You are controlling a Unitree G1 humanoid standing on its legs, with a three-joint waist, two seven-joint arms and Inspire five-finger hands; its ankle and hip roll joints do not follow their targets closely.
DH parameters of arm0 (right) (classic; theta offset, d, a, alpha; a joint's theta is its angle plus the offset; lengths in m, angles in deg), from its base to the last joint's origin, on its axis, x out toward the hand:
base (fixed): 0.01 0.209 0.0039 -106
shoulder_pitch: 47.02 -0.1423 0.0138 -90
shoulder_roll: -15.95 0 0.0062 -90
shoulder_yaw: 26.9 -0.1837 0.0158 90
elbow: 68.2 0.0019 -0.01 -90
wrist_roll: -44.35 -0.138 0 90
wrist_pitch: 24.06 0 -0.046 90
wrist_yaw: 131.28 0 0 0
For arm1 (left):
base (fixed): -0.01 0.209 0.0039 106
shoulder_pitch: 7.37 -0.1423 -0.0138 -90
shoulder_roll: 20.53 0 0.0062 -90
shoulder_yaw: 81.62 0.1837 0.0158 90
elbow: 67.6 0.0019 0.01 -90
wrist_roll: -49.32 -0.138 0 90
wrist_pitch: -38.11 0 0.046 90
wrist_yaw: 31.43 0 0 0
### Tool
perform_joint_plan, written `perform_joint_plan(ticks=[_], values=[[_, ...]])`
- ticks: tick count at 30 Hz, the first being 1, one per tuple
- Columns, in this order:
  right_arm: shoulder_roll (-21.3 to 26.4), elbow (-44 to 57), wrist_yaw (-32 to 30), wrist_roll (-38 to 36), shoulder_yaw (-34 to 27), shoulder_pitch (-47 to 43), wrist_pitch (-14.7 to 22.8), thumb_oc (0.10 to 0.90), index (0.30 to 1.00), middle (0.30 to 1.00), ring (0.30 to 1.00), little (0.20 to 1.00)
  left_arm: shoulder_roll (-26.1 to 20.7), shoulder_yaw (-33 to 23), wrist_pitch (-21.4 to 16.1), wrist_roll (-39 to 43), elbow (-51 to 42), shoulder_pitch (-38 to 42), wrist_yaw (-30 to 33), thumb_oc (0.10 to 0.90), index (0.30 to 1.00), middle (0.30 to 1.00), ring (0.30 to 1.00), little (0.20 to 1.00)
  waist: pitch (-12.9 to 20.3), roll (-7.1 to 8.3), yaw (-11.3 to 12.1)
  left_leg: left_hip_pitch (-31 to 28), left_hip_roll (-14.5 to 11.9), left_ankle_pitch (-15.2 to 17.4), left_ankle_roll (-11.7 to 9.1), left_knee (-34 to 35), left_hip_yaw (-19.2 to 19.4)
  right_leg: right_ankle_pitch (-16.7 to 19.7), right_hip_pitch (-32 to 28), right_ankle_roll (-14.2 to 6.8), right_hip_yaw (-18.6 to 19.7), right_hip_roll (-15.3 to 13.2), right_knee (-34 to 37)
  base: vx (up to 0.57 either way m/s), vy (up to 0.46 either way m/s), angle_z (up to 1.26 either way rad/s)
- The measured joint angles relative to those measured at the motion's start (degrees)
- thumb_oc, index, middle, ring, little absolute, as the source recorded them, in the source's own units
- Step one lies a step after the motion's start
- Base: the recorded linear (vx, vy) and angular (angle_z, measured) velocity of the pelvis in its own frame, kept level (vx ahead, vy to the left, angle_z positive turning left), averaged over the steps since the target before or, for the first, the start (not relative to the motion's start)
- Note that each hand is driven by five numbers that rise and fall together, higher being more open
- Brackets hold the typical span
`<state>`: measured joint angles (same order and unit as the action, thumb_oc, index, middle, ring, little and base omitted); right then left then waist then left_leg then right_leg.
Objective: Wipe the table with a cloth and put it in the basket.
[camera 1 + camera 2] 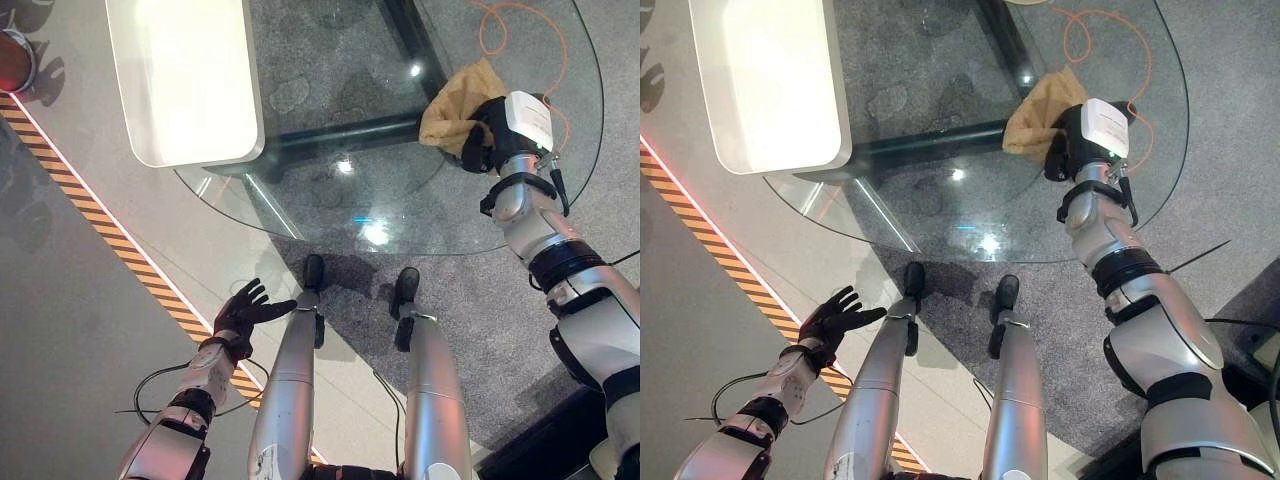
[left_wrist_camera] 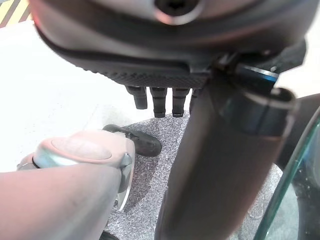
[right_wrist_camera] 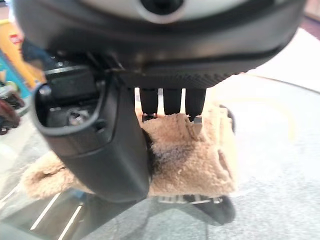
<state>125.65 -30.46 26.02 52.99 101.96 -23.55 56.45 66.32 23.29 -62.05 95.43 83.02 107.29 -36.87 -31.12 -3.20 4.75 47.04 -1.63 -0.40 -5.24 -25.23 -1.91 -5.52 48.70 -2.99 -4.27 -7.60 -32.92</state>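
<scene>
A tan fluffy cloth lies bunched on the round glass table, toward its far right side. My right hand grips the cloth. In the right wrist view its fingers run straight down onto the cloth and hold it, with the thumb beside them. My left hand hangs low at the left, off the table and above the floor. Its fingers are spread and hold nothing.
A white rounded basket stands at the table's far left. An orange cable loops on the glass table beyond the cloth. Yellow-black striped tape crosses the floor on the left, with a red round object at the top left corner.
</scene>
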Motion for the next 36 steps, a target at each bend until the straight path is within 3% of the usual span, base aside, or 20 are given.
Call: perform_joint_plan(ticks=[18,36], values=[[-4.1,4.26,0.32,1.46,2.09,-2.47,-0.46,0.1,0.3,0.3,0.3,0.2,0.64,0.12,-0.18,-0.25,-1.1,-0.67,0.12,0.8,0.9,0.9,0.9,0.9,0.01,-0.07,1.85,-0.06,0.07,-0.44,-0.2,0.1,-0.07,0.09,0.3,0.17,-0.03,-0.15,-0.76,0.0,0.0,0.0],[-4.46,9.05,1.36,4.95,4.17,-2.68,-0.46,0.1,0.3,0.3,0.3,0.2,0.65,0.19,-0.21,-0.29,-2.18,-2.2,0.14,0.8,0.9,0.9,0.9,0.9,0.0,-0.11,2.69,0.03,0.07,-0.69,-0.37,0.48,-0.18,-0.02,0.69,0.4,-0.1,-0.18,-0.81,0.0,0.0,0.0]])
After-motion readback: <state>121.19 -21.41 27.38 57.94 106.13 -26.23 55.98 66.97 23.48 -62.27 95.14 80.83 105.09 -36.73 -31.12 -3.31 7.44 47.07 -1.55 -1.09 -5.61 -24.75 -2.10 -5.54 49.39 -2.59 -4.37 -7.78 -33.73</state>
